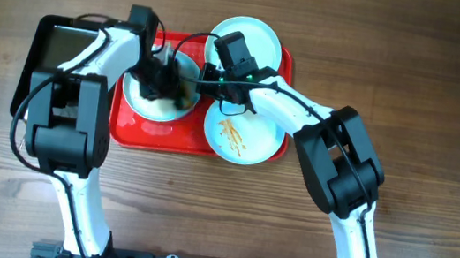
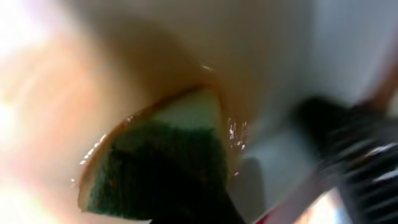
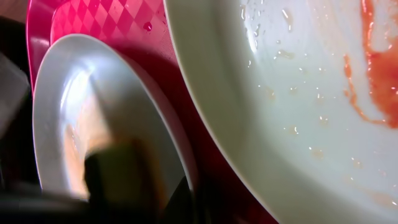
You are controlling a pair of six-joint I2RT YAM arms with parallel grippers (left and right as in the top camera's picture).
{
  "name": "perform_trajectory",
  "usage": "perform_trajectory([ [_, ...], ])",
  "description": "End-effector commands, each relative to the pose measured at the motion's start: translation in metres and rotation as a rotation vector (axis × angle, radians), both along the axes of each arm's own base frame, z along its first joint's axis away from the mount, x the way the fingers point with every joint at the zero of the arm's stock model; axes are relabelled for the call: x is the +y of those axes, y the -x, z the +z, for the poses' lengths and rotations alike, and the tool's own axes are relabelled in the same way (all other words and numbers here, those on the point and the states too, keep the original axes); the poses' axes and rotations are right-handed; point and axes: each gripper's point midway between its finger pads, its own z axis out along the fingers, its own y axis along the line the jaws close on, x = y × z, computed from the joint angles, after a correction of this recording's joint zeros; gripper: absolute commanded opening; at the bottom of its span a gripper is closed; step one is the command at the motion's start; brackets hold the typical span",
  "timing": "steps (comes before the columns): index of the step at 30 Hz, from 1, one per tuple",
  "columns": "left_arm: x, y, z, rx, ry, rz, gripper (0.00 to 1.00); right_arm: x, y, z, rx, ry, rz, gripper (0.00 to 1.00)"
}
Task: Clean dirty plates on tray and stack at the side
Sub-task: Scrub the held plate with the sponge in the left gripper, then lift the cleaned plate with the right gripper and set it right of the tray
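Nearest on the red tray (image 1: 151, 135), at its right end, lies the near plate (image 1: 242, 135), streaked with orange-brown sauce and beaded with droplets in the right wrist view. To its left sits the left plate (image 1: 152, 101), touching or just beside it. The left gripper (image 1: 167, 85) hangs over this plate and pinches a green and yellow sponge (image 2: 161, 165), which is pressed against the plate's inner wall with brownish liquid around its edge. The right gripper (image 1: 212, 85) reaches in at the left plate's right rim. Its jaws are pressed together. Farther back, the far plate (image 1: 251, 34) rests on the tray's far edge and looks clean. At the far left a black pan (image 1: 50, 38) sits on the wooden table (image 1: 432, 84), beside the tray.
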Motion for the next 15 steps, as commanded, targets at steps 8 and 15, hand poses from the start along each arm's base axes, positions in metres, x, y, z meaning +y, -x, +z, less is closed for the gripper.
perform_trajectory([
  [8, 0.118, -0.069, 0.128, -0.128, -0.183, 0.285, 0.04, -0.01, 0.014, -0.022, 0.083, 0.043, 0.007, 0.05],
  [15, 0.166, -0.058, 0.189, -0.213, -0.194, 0.399, 0.04, -0.013, 0.001, 0.025, -0.02, 0.145, 0.139, 0.05],
])
